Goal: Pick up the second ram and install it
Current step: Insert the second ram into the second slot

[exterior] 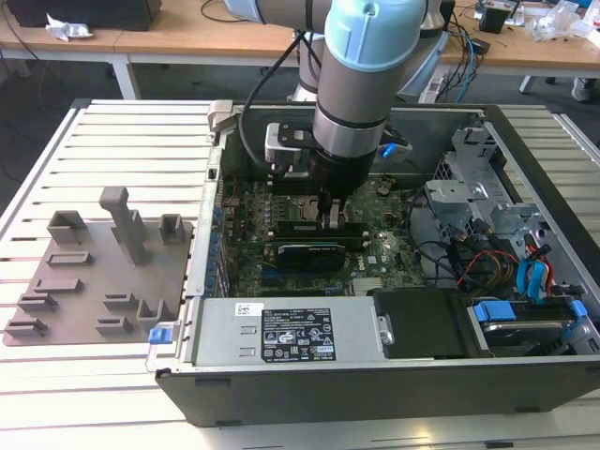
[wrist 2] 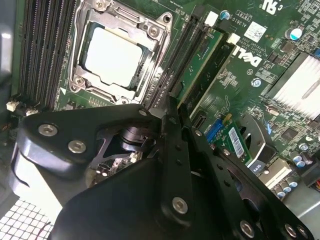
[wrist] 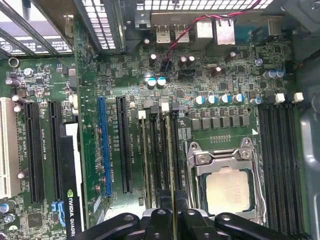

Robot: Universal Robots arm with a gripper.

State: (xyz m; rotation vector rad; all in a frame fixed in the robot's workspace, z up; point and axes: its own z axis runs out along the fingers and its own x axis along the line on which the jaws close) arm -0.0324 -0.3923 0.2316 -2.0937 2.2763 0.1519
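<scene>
Gripper (exterior: 330,217) down inside open PC case (exterior: 394,380), over memory slots just beside CPU socket (wrist: 227,192). From here I read jaws as clamped on second ram (wrist: 172,170), which is edge-on, upright and in line with slot.
</scene>
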